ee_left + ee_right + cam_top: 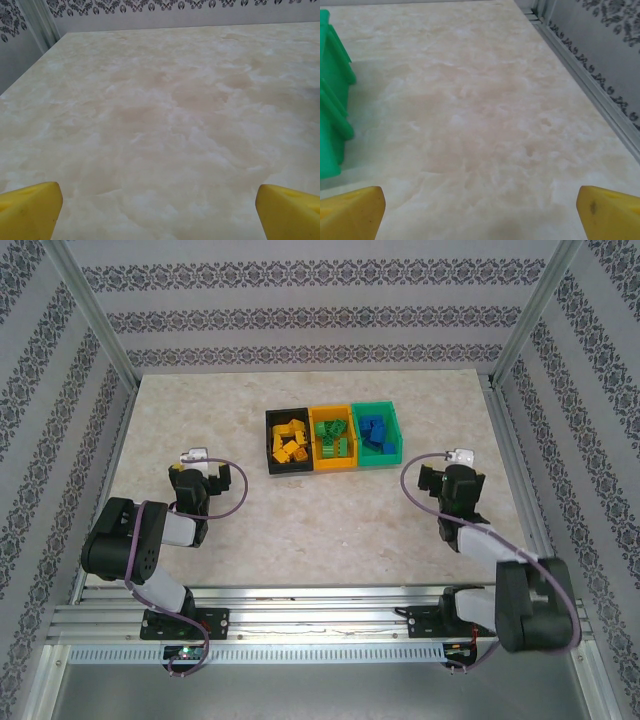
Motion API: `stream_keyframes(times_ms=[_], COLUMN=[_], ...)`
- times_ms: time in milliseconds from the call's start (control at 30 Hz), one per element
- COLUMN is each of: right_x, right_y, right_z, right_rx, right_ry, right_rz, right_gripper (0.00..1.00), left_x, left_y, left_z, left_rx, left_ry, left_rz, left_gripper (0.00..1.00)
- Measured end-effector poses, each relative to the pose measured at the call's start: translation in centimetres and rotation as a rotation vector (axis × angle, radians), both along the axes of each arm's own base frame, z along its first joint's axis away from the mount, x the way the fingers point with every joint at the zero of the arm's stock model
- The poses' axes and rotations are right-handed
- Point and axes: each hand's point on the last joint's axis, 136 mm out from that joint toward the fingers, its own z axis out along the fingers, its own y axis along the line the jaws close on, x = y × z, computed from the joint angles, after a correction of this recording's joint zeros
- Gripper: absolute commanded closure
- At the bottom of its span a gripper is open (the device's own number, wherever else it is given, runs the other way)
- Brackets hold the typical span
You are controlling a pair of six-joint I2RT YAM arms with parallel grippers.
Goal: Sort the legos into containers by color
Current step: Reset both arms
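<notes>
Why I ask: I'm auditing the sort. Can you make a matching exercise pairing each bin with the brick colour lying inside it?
Column one:
1. black bin
2. orange bin
3. green bin

Column two:
A. blue legos
B. yellow legos
C. green legos

Pairs: 1-B, 2-C, 3-A.

On the beige marbled table (330, 530), toward its far side, stand a black bin (269, 445), an orange bin (336, 466) and a green bin (382, 458), joined in a row, left to right
</notes>
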Motion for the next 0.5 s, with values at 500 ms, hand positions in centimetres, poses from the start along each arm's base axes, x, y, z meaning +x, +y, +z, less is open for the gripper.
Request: stream_keyframes(times_ms=[500], right_x=[3.0], right_y=[2.5], right_z=[-1.9], right_rx=[0.027], right_ry=[-0.103], right_rz=[0.146], right_gripper=[0.02], left_x=[0.0], left_y=[-0.1], left_z=[-0.1], left_rx=[-0.002], left_ry=[0.006], left_rz=[-0.007], left_gripper=[0.01])
